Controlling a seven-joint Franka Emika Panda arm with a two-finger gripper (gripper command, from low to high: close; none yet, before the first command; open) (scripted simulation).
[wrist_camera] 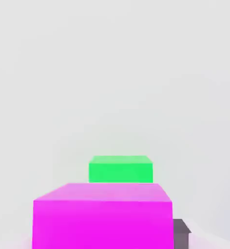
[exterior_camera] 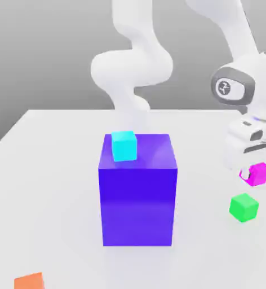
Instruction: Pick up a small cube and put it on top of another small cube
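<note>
The magenta small cube (exterior_camera: 258, 173) is gripped between the nearly shut jaws of the gripper (exterior_camera: 249, 173), lifted; the green cube (exterior_camera: 243, 207) is seen just below them.

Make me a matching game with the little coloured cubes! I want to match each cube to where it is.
Things:
1. small cyan cube
2. small magenta cube
3. small green cube
4. small orange cube

Places:
A. on the table, just below the magenta one in the exterior view
B. at the exterior view's bottom left
C. on top of the big blue-purple block
D. in the gripper

Pairs: 1-C, 2-D, 3-A, 4-B
</note>
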